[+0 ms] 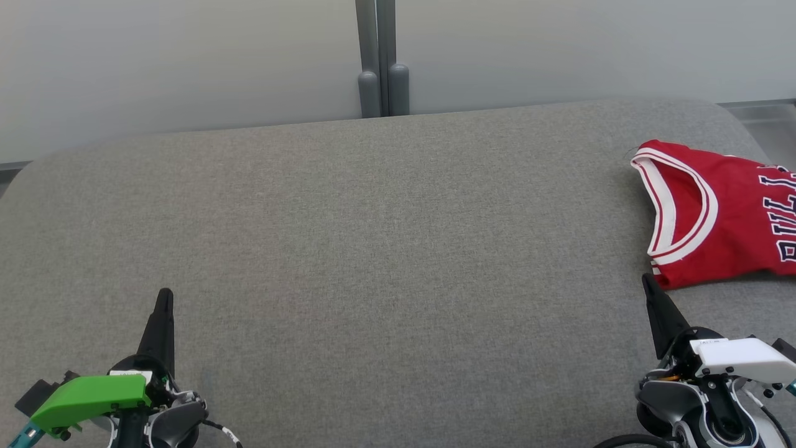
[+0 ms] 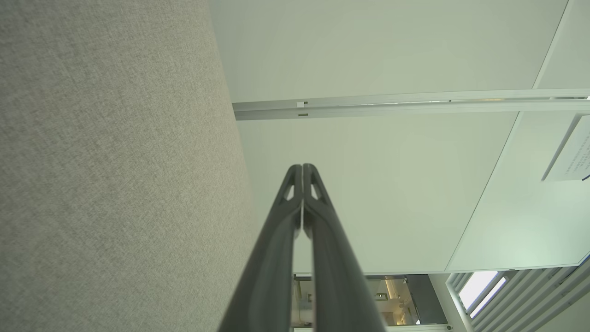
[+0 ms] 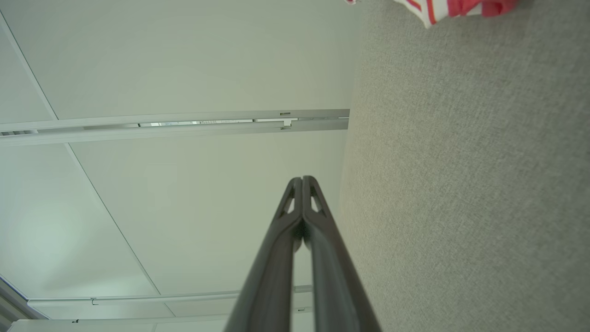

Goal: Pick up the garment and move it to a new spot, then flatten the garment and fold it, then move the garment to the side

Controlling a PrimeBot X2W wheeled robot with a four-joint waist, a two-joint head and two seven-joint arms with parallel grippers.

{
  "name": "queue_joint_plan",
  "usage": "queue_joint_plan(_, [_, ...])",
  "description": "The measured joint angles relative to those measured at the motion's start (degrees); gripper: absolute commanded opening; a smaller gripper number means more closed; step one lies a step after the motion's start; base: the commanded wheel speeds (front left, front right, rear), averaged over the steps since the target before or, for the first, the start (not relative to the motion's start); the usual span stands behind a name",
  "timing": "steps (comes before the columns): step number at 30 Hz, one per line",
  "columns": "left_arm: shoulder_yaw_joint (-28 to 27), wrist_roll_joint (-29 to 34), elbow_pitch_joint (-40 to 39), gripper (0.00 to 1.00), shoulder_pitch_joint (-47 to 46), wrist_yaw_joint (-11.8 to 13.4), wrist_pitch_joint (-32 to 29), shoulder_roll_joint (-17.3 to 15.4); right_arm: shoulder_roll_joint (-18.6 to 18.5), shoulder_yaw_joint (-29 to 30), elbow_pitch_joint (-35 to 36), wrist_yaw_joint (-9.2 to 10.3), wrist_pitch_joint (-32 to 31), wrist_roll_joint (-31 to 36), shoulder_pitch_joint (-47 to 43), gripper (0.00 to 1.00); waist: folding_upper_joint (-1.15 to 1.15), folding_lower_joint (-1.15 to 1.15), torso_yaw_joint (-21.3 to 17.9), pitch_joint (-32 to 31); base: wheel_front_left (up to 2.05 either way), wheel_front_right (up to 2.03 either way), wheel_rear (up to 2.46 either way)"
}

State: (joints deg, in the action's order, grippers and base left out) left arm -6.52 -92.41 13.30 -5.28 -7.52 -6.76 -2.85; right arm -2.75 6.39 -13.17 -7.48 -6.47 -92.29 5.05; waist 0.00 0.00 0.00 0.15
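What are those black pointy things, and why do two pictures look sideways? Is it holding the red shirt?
Those pointy things are a robot's two hands, called grippers. The big picture comes from a camera on its head, looking down at a grey cushioned surface. The left gripper sits at the lower left, the right gripper at the lower right. The other two pictures come from cameras on its wrists, so they look tilted. Both grippers are pinched shut and hold nothing. The red jersey, with white trim, lies flat at the right edge, just past the right gripper's tip. A wall stands behind.
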Motion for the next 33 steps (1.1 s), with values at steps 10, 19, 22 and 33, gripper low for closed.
queue_joint_plan(10, [0.00,-0.01,0.00,0.00,0.00,0.00,0.00,0.00,0.00,-0.01,0.00,0.00,0.00,-0.01,0.00,0.00,0.00,0.00,0.00,0.00,0.00,0.00,0.00])
queue_joint_plan(19, [0.00,0.00,0.00,0.00,0.00,0.00,0.01,0.01,0.00,-0.01,0.00,0.00,0.00,-0.01,0.00,0.00,0.00,0.00,0.00,0.00,0.00,0.00,0.00])
queue_joint_plan(22, [0.00,0.00,0.00,0.00,0.00,0.00,0.00,0.01,-0.01,-0.01,0.00,0.00,0.00,-0.01,0.00,0.00,0.00,0.00,0.00,0.00,0.00,0.00,0.00])
queue_joint_plan(33, [0.00,-0.01,-0.01,0.00,0.00,0.00,0.00,0.01,0.00,-0.01,0.00,0.00,0.00,-0.01,0.01,0.00,0.00,0.00,0.00,0.00,0.00,0.00,0.00])
